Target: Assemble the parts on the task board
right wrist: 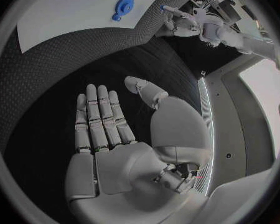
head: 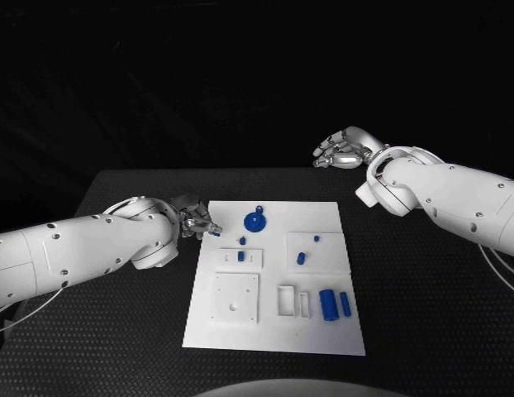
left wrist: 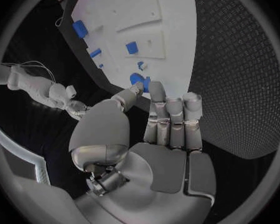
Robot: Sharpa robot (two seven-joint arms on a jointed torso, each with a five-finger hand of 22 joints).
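Note:
The white task board (head: 272, 332) lies mid-table with blue parts on it. A blue disc (head: 254, 222) sits near its far edge. Small blue pegs (head: 241, 256) stand in white blocks, and two blue cylinders (head: 335, 304) lie at the near right. My left hand (head: 192, 222) hovers at the board's left edge, pinching a small blue part (head: 214, 233) between thumb and a finger. In the left wrist view that part (left wrist: 146, 84) is at the fingertips, close to the disc (left wrist: 135, 78). My right hand (head: 340, 151) is raised beyond the table's far right, fingers straight (right wrist: 99, 119), holding nothing.
White rectangular frames (head: 288, 300) and a square white plate (head: 235, 298) lie on the near half of the board. Black table surface (head: 424, 314) surrounds the board on both sides. The right wrist view shows the board (right wrist: 71, 15) and the disc (right wrist: 123, 6) far off.

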